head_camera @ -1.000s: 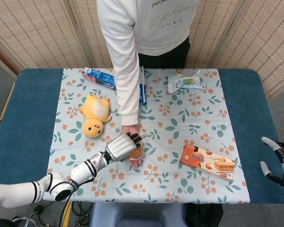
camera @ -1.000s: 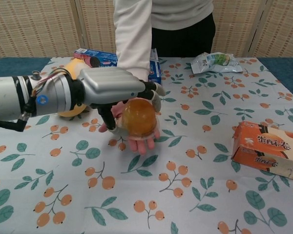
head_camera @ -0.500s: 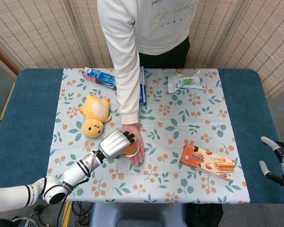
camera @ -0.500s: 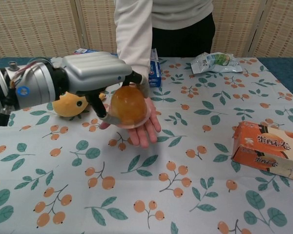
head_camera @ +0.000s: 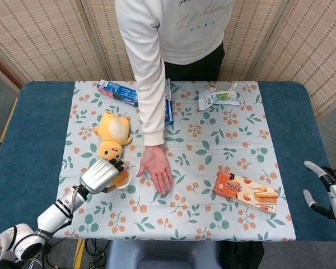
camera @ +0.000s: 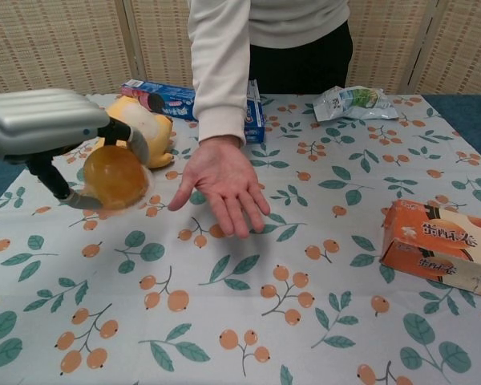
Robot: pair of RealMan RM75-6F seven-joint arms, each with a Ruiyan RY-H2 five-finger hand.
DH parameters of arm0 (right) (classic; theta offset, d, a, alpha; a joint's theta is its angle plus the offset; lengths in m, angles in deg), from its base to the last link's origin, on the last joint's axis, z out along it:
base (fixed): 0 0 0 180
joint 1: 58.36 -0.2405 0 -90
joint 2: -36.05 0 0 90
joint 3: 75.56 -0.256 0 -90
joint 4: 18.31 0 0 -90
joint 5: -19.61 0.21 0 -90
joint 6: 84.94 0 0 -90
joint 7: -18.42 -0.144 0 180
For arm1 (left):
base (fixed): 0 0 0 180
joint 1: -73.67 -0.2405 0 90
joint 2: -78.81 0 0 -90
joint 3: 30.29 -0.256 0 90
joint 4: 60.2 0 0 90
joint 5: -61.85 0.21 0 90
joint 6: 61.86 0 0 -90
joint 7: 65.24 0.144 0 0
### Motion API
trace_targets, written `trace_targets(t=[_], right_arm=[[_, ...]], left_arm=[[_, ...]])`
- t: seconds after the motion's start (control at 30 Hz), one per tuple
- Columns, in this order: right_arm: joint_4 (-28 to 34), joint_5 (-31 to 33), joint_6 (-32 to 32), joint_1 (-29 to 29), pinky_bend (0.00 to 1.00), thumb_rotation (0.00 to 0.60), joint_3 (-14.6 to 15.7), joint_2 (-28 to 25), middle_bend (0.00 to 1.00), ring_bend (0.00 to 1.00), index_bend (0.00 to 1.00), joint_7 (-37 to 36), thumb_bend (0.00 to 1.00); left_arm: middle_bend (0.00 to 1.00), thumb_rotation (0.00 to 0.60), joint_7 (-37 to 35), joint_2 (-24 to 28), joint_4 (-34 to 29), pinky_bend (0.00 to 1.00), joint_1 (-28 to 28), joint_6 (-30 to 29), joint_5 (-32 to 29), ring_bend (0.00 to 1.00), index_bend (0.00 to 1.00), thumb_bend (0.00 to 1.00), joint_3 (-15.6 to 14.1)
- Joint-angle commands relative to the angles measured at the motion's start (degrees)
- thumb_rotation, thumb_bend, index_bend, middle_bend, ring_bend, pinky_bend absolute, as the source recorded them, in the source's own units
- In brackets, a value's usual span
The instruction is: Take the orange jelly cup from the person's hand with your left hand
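My left hand [head_camera: 101, 175] [camera: 44, 124] grips the orange jelly cup [camera: 115, 176] [head_camera: 122, 179], a clear dome-shaped cup with orange jelly, and holds it above the tablecloth left of the person's hand. The person's hand [camera: 221, 180] [head_camera: 155, 167] lies open, palm up and empty, in the middle of the table. My right hand [head_camera: 325, 190] shows only at the far right edge of the head view, fingers apart, holding nothing.
A yellow plush toy [head_camera: 112, 136] lies just behind my left hand. A blue box [head_camera: 119, 93] sits at the back left, a snack bag [head_camera: 219, 96] at the back right, an orange biscuit box [camera: 439, 249] at the front right. The person's arm [head_camera: 148, 84] reaches across the middle.
My left hand has lifted the jelly cup off the person's palm and carried it to the left. The person's palm is now empty. The right hand has hardly moved.
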Motion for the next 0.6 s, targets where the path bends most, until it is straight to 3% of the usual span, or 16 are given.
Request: trace_targets(t=[0.03,0.4,0.6], right_arm=[[0.1,0.0,0.0,-0.1,0.41,0.6,0.0,0.0,0.27,0.21,0.17,0.1,0.39],[0.4,0.1,-0.1,-0.1,0.41,0.6,0.0,-0.2,0.27,0.21,0.17,0.3,0.39],[0.2,0.1,0.1,0.0,0.41,0.6,0.0,-0.2,0.27,0.21,0.17,0.2,0.39]], left_arm=[[0.41,0.6,1.7,-0.1,1.3,0.72,-1.2,0.1,0.1,0.5,0.47,0.28,-1.4],[0.41,0.6,4.0,-4.5,5.3,0.72,-2.4,3.4,-0.1,0.5,0.43,0.28,-4.4],[0.26,0.6,6.3,-4.1,4.2,0.62,-2.4,6.2,-3.5,0.38,0.27,0.27,-4.5]])
